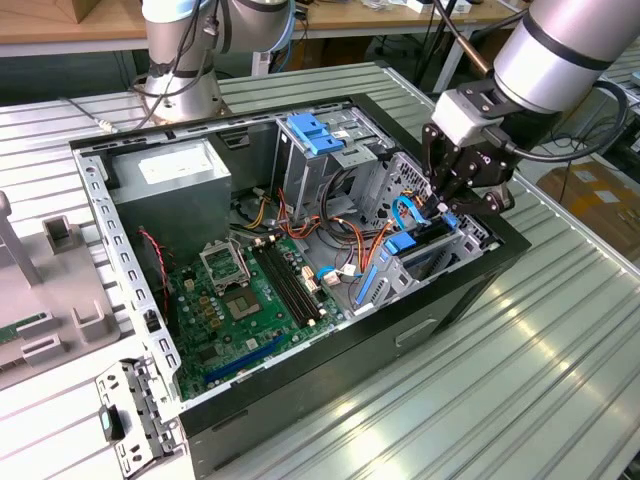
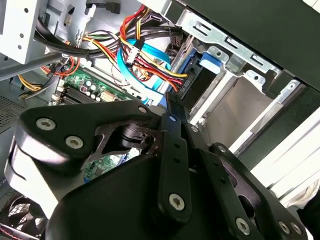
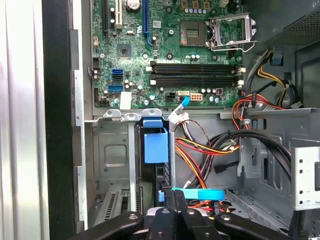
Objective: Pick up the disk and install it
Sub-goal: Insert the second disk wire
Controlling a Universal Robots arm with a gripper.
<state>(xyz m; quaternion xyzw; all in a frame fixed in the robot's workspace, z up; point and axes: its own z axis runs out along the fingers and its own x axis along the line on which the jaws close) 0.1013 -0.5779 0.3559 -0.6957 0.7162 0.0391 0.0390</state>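
The gripper point(image 1: 446, 205) is at the right of the exterior view, reaching down into the open computer case point(image 1: 420, 320) that lies on the ribbed metal bench point(image 1: 520, 400). Its fingers point(image 3: 172, 200) are narrow, nearly closed at the end of the disk point(image 3: 155, 145), which stands on edge in the drive bay at the lower centre of the first wrist view, with the blue rail on top. The motherboard point(image 1: 240, 300) lies to the lower left of the bay in the exterior view, and coloured cables point(image 2: 135, 55) run beside the bay.
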